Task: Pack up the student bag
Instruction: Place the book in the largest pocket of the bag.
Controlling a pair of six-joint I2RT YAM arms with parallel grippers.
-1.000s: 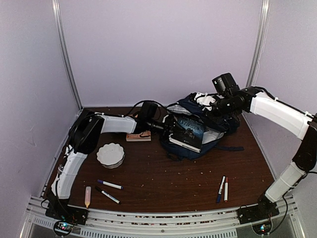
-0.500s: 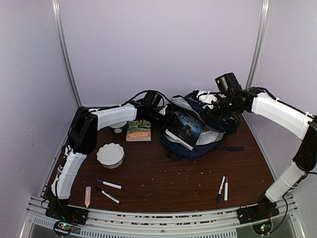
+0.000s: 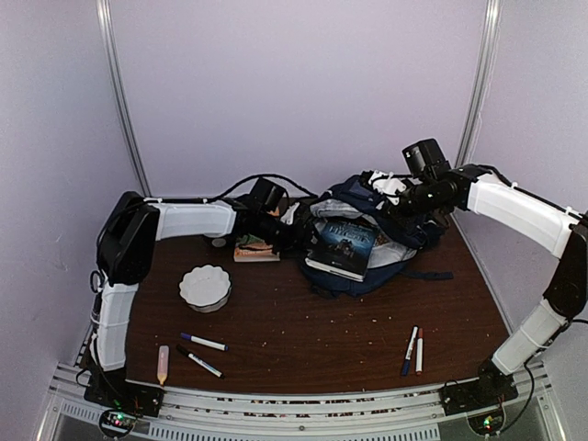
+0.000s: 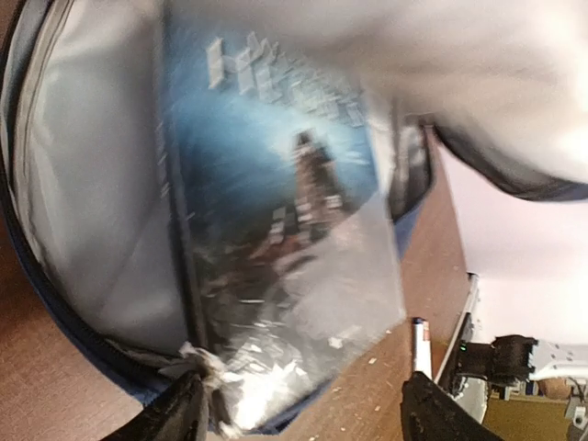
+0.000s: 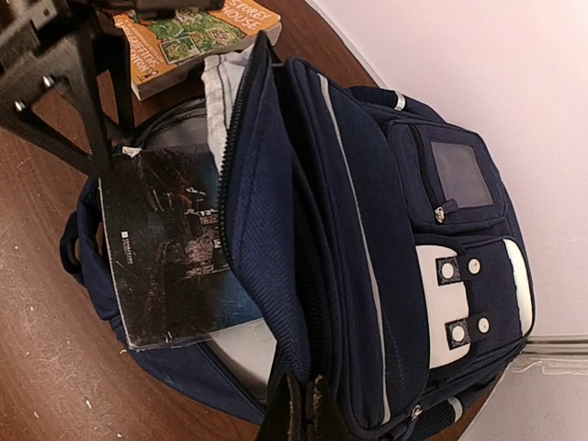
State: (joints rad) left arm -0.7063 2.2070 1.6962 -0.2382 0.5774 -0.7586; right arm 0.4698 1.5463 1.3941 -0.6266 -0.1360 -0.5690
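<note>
The left wrist view is blurred, so the title on the dark book (image 4: 276, 230) is only a smear. The left gripper (image 4: 303, 411) has its jaws spread wide either side of the book's lower end. One finger sits at a torn corner, but firm contact cannot be told. The right gripper (image 5: 299, 404), cut off at the frame's bottom edge, is pinched tight on the mouth edge of the student bag (image 5: 367, 230). The bag lies at the table's (image 3: 303, 340) far side, right of centre. It is navy with thin white stripes, white buckle patches and pale lining, and the book sticks out of its mouth. A second book (image 5: 193, 37) lies just left of it. The brown tabletop is speckled with crumbs and the walls are pale lilac.
</note>
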